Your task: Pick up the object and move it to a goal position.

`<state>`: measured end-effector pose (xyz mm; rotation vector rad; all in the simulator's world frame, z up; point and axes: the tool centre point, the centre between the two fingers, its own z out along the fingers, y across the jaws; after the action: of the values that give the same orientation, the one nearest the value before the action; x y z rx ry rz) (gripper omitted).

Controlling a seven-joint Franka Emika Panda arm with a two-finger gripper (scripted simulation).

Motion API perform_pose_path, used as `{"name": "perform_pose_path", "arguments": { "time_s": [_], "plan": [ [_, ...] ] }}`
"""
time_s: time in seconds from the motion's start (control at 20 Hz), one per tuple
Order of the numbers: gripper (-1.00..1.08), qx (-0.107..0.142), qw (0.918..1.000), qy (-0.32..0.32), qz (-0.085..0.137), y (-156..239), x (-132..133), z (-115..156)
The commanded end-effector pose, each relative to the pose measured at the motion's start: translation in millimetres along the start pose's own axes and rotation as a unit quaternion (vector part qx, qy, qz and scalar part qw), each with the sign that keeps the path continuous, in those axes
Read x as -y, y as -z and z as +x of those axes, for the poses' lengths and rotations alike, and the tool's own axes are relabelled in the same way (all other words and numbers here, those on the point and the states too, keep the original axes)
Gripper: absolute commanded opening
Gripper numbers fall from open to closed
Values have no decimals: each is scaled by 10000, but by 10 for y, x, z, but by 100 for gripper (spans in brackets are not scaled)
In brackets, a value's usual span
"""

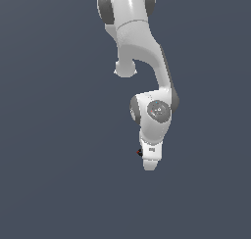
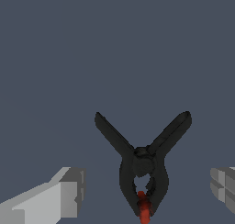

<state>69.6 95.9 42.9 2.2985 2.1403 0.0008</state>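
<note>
Clamp isn't picked up yet, as far as you can judge from these frames.

Exterior view: the Panda arm reaches down with the gripper low over the plain dark floor. You see only a black speck with a red dot at the hand's edge, on the exterior view's left of it. The fingers are hidden from this angle, so you get no read on the jaws here. No goal marker shows.

Wrist view: the clamp lies between the two fingers, black handles splayed in a V, red tip at the jaw end. The gripper is spread wide, with clear floor showing between each pad and the clamp body, so no contact.

My read: approach and alignment look done. Left for you: finish the descent if needed, close on the clamp, lift, carry to goal. Whether the pads are already at grasp height, I can't tell.
</note>
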Motion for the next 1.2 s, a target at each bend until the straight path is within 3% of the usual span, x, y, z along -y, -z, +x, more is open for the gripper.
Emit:
{"name": "perform_pose_path", "arguments": {
  "time_s": [0.0, 0.4, 0.45, 1.15],
  "plan": [
    [100, 1, 10000, 8, 6, -141, 10, 0],
    [100, 1, 10000, 14, 6, -294, -2, 3],
    [-100, 1, 10000, 14, 6, -294, -2, 3],
    [-100, 1, 10000, 14, 6, -272, 30, 72]
  ]
}}
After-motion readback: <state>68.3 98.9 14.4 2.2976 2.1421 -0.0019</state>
